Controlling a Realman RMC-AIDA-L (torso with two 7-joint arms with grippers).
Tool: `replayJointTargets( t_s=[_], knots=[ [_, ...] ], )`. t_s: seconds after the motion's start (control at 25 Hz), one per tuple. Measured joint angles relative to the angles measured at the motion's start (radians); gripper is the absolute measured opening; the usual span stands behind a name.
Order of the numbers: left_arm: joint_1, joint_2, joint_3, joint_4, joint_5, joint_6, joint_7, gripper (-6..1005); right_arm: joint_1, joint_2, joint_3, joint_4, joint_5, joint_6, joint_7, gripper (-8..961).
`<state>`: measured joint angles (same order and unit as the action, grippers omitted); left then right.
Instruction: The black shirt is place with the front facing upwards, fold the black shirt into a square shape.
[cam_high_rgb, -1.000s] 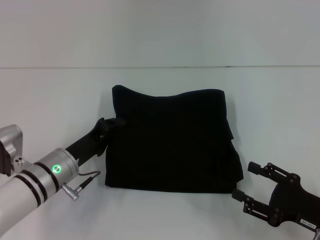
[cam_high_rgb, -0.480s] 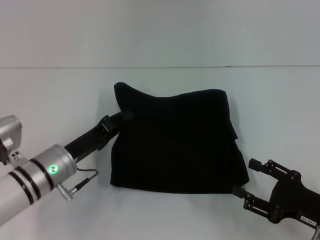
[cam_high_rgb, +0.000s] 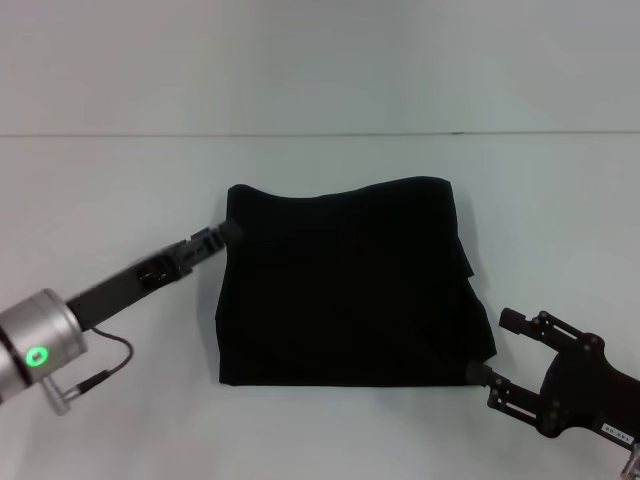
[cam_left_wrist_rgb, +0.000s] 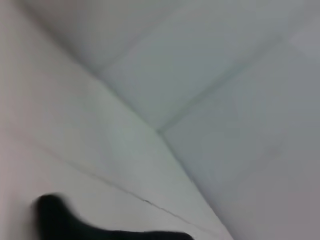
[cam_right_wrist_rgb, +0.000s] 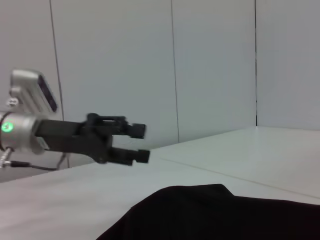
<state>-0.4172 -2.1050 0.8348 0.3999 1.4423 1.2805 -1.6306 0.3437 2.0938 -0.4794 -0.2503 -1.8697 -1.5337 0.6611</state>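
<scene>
Left claw (cam_high_rgb: 228, 232), fingers apart, has let go and backed to the far-left corner of the black shirt (cam_high_rgb: 345, 285), now a flat near-square mid-table (cam_high_rgb: 120, 180), while the spread right claw (cam_high_rgb: 497, 350) waits near-right, suggesting folding is nearly finished.

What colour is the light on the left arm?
Green, seen best in the head view.

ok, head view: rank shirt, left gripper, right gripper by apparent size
1. black shirt, by far the largest.
2. right gripper, open.
3. left gripper.
The right gripper sits nearer the camera, so the order of the two grippers is unsure.
</scene>
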Motion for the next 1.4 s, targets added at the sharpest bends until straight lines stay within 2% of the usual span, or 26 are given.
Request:
replayJointTargets(
  t_s=[0.12, 0.24, 0.48, 0.64, 0.88, 1.4],
  knots=[
    [0.034, 0.004, -0.006, 0.107, 0.121, 0.114, 0.124, 708, 0.002, 0.0, 0.003, 0.001, 0.0, -0.002, 0.0, 791],
    [0.076, -0.009, -0.009, 0.202, 0.258, 0.2, 0.278, 766, 0.001, 0.001, 0.004, 0.004, 0.0, 0.003, 0.0, 791],
    [0.153, -0.039, -0.028, 0.24, 0.38, 0.292, 0.514, 881, -0.003, 0.003, -0.001, 0.007, -0.002, 0.04, 0.0, 791],
    [0.184, -0.049, -0.047, 0.233, 0.396, 0.286, 0.558, 954, 0.0, 0.003, -0.004, 0.018, -0.006, 0.089, 0.0, 791],
    [0.19, -0.051, -0.064, 0.23, 0.407, 0.279, 0.558, 950, 0.004, 0.003, -0.007, 0.032, -0.007, 0.15, 0.0, 790],
    [0.182, -0.048, -0.071, 0.231, 0.42, 0.277, 0.559, 949, 0.003, 0.003, -0.012, 0.034, -0.009, 0.145, 0.0, 790]
  ],
)
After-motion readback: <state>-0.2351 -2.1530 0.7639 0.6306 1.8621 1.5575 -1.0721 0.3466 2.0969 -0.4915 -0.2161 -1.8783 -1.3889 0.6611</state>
